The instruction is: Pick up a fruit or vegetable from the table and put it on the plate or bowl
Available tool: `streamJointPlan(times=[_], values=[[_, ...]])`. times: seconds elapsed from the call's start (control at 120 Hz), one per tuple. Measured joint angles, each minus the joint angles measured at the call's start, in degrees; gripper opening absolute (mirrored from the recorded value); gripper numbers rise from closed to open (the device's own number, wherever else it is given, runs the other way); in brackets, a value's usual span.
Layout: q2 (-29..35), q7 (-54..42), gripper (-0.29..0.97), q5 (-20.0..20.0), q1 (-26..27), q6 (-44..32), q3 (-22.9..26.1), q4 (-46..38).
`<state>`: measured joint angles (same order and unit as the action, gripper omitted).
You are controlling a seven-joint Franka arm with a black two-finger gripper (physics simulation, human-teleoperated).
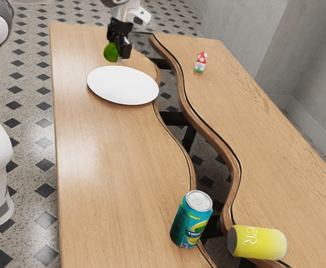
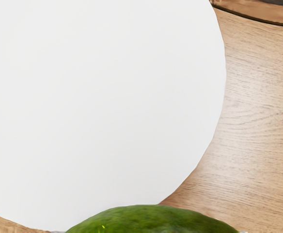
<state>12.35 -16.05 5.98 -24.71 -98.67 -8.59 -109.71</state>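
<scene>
Half the job looks done: the gripper (image 1: 117,49) has its fingers clamped on the green fruit (image 1: 111,52), aloft beside the white plate (image 1: 123,85), with placing not yet done

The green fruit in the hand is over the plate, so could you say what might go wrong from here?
1. Released from this height, the green fruit in the hand might bounce or roll off the flat plate.
2. It seems to hang nearer the plate's edge than its centre, so it could land on the table.
</scene>
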Motion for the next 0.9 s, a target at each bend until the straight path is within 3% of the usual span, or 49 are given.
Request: streamJointPlan(times=[0.125,0.267,0.483,0.608,0.783,0.85,0.9], values=[[-4.46,-1.42,0.36,-0.88,-6.18,-0.73,-0.51,-0.71],[-12.48,-3.62,0.36,-2.41,-7.08,-1.96,-0.51,4.75],[-16.97,-7.42,0.36,-4.68,-8.66,-3.88,-0.43,8.74],[-18.23,-9.97,0.55,-5.85,-9.09,-4.62,-0.32,10.19],[-18.28,-12.94,0.64,-6.33,-8.87,-5.0,0.27,10.6],[-16.5,-12.59,0.66,-4.13,-10.46,-3.69,5.43,11.37],[-15.6,-10.56,0.67,-1.77,-13.83,-1.2,16.12,15.24]])
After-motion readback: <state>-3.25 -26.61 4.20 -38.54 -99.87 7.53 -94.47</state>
